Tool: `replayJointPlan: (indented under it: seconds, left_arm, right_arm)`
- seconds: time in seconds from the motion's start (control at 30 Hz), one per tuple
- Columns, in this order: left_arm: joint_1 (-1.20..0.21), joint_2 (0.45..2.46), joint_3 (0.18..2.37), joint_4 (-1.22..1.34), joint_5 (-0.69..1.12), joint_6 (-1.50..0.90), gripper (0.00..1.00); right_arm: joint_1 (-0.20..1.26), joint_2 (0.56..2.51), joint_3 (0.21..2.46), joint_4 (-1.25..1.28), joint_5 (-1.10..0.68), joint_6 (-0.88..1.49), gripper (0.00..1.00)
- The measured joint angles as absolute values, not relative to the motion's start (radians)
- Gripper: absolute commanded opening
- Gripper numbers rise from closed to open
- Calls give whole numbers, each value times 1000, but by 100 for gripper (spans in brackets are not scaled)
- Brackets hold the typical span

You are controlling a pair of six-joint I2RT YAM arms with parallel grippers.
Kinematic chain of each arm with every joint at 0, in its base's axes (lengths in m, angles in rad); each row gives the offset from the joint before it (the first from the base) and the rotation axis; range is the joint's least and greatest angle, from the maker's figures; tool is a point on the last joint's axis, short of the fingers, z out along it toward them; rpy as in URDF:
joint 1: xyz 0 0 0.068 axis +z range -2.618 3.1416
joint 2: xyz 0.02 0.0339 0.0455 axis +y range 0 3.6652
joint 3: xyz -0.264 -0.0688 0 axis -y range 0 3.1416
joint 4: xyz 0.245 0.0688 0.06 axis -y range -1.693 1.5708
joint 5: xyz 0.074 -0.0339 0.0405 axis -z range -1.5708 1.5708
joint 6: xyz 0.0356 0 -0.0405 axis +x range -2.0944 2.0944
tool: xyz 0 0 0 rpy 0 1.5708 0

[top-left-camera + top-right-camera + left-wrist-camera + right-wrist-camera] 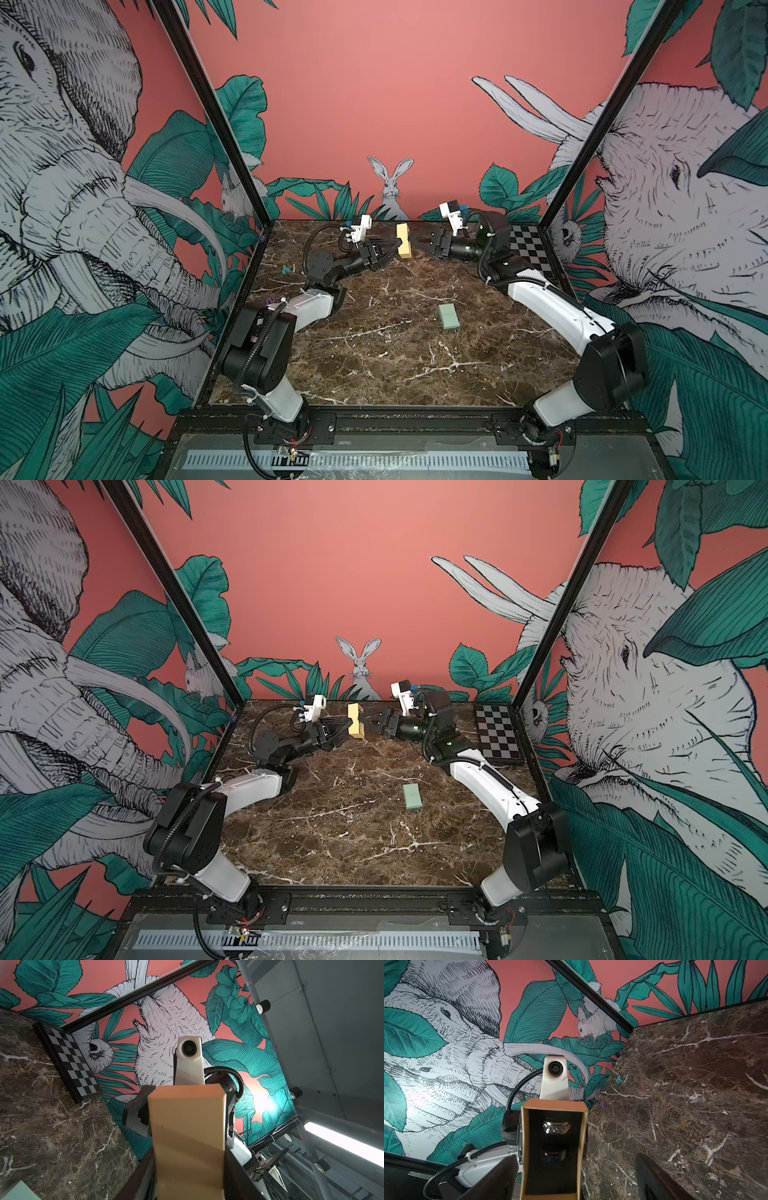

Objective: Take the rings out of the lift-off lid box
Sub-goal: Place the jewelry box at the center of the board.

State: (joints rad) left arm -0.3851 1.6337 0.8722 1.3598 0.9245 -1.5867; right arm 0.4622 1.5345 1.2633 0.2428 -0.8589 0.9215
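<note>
I have the left gripper [390, 246] clamped on the tan box base [404, 247], held clear of the marble table [395, 365] near its far edge. It stands on end with its long axis upright and its open face turned to the right gripper [417, 240], whose fingers are spread wide just in front of it. In the right wrist view its black lining holds two rings, a patterned band [556, 1126] and a darker blurred one [554, 1155], while the mint lid [449, 316] lies flat on the table, long axis running near to far.

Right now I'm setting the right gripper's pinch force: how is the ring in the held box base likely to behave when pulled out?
The ring looks like stiff metal, so it probably won't deform. It sits half sunk in the black insert of the box base, so expect resistance. Thin, round and shiny, it may slip or roll once free.
</note>
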Motion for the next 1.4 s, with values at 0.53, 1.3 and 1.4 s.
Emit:
replayJointPlan:
  seconds: [0.53, 1.3, 1.4]
  left_arm:
    - [-385, 1634, 870, 1360, 926, -1589, 38]
    - [-385, 1634, 868, 1360, 927, -1589, 39]
    - [-385, 1634, 868, 1355, 928, -1589, 39]
  right_arm:
    - [474, 1555, 1317, 269, -904, 917, 87]
    - [478, 1623, 1320, 332, -932, 982, 71]
    - [479, 1634, 1320, 338, -935, 992, 68]
